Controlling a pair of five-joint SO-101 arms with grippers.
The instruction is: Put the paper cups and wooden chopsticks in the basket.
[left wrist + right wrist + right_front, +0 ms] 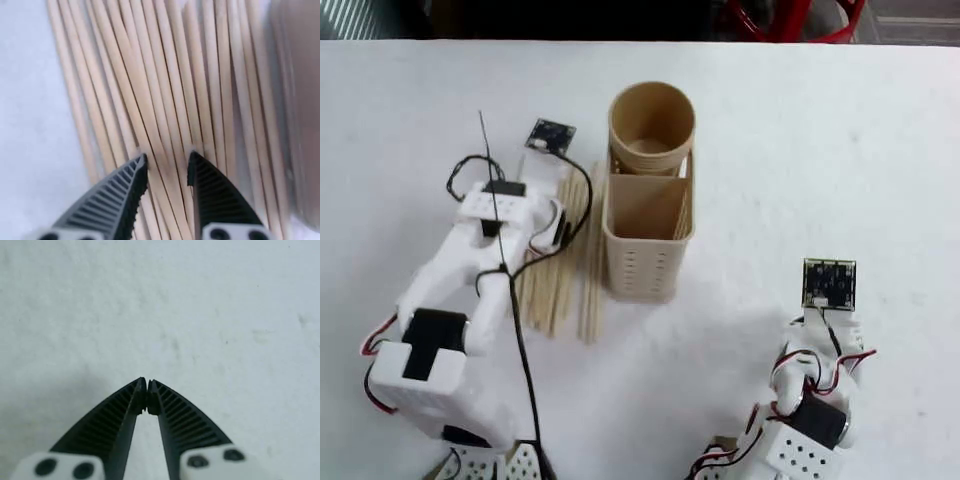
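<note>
I am looking down at the white tabletop [880, 150], where the basket [642, 262] is standing near the middle with its perforated wall facing the near edge. The paper cups [652, 125] are sitting upright as a nested stack in the basket's far compartment, with their open mouth facing up. The wooden chopsticks [560, 265] are lying flat on the tabletop just left of the basket in a loose bundle running near to far, and the rightmost sticks are lying right beside the basket's left wall. The left arm [460, 290] is stretching from the near left corner out over that bundle, with a black cable [525, 350] trailing along it. Through its wrist camera I am seeing the left gripper [167, 160] hanging close above the chopsticks [165, 75]. Its fingers [135, 175] are standing a little apart and straddling a few sticks, and I cannot tell whether they are touching the wood. The basket's wall [297, 100] is showing as a pale blur beside the sticks. The right arm [815, 400] is sitting at the near right, well apart from the basket and the chopsticks. Its right gripper [146, 385] is pointing at bare tabletop [225, 300], with its fingers [182, 420] pressed together at the tips and holding nothing.
</note>
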